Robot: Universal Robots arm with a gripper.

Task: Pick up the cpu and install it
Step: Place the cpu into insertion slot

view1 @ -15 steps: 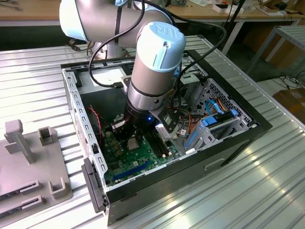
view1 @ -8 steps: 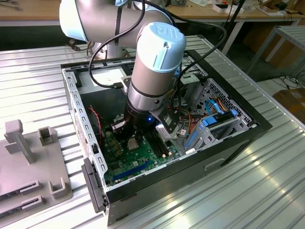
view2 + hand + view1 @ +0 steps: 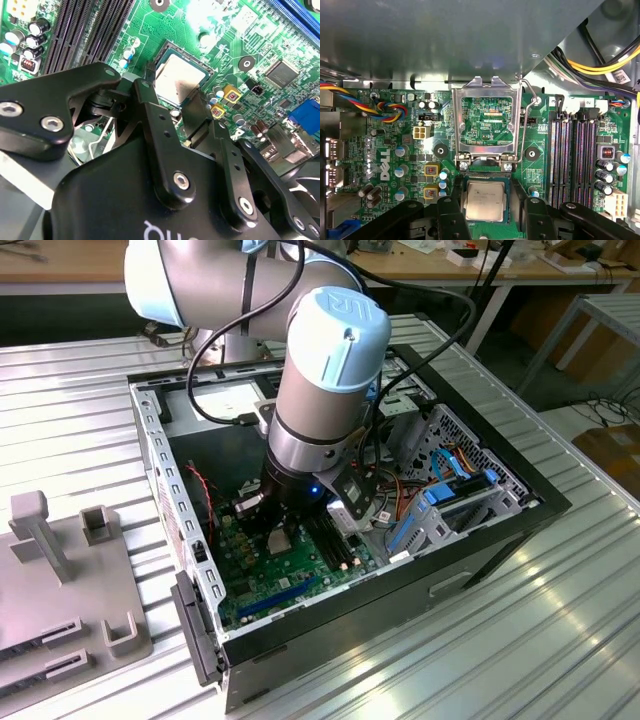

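Inside the open computer case (image 3: pixel 150 440), the arm (image 3: pixel 320 370) reaches straight down to the green motherboard (image 3: pixel 385 150), and its gripper (image 3: pixel 172 97) straddles the cpu (image 3: pixel 180 75). In both wrist views the silver-topped chip lies level within the dark outline of the socket, just beside the long black memory slots (image 3: pixel 575 155). It looks seated or very nearly so, though I cannot tell whether it rests fully on the contacts. Nor do the pictures settle whether the gripper is clamping the chip or has let go of it, since its black links cover the chip's side edges. In the first wrist view the metal load plate (image 3: pixel 487 120) lies swung back off the socket, with bare board showing through its window, and the wire lever (image 3: pixel 530 125) is unlatched alongside it. By my judgement the pick-up and carry are done and placement is at or close to its end. The clamping of the socket is not yet done.
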